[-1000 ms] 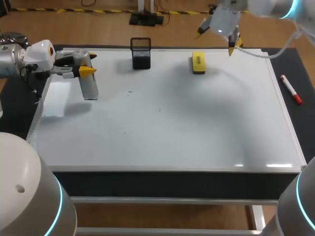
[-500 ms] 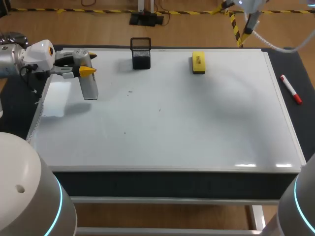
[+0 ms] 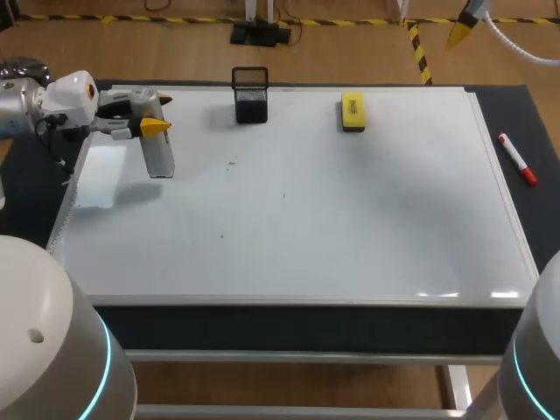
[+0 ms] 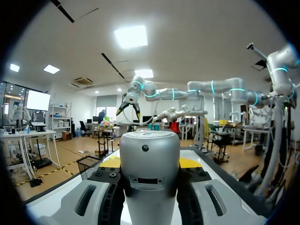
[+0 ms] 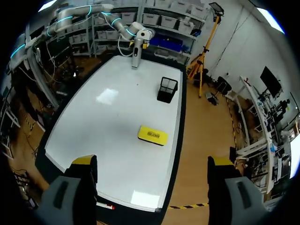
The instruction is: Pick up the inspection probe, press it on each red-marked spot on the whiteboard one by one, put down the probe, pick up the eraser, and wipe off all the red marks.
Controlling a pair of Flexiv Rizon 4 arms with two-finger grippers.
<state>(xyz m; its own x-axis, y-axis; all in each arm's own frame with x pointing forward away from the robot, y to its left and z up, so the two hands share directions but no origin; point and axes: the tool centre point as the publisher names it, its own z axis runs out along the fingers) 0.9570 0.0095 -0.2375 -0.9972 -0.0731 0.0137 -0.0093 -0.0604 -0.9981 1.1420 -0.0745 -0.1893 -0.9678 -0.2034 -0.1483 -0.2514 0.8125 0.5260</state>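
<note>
My left gripper (image 3: 157,114) is at the whiteboard's (image 3: 350,227) far left corner, shut on the grey inspection probe (image 3: 159,156), which hangs downward over the board. In the left wrist view the probe (image 4: 150,164) fills the gap between the fingers (image 4: 89,201). The yellow eraser (image 3: 353,112) lies near the board's far edge. My right gripper (image 5: 152,163) is open, high above and beyond the far right corner, with only one yellow tip (image 3: 461,31) showing in the head view. It looks down on the eraser (image 5: 152,135). A few faint specks (image 3: 232,162) dot the board; I see no clear red marks.
A black mesh cup (image 3: 251,94) stands at the far edge, left of the eraser. A red marker (image 3: 518,159) lies on the dark mat to the right of the board. From the right wrist, the cup (image 5: 167,89) and marker (image 5: 104,205) also show.
My right gripper has risen and drawn back to the right, from above the far edge near the eraser to beyond the corner. The left arm and probe have not moved.
</note>
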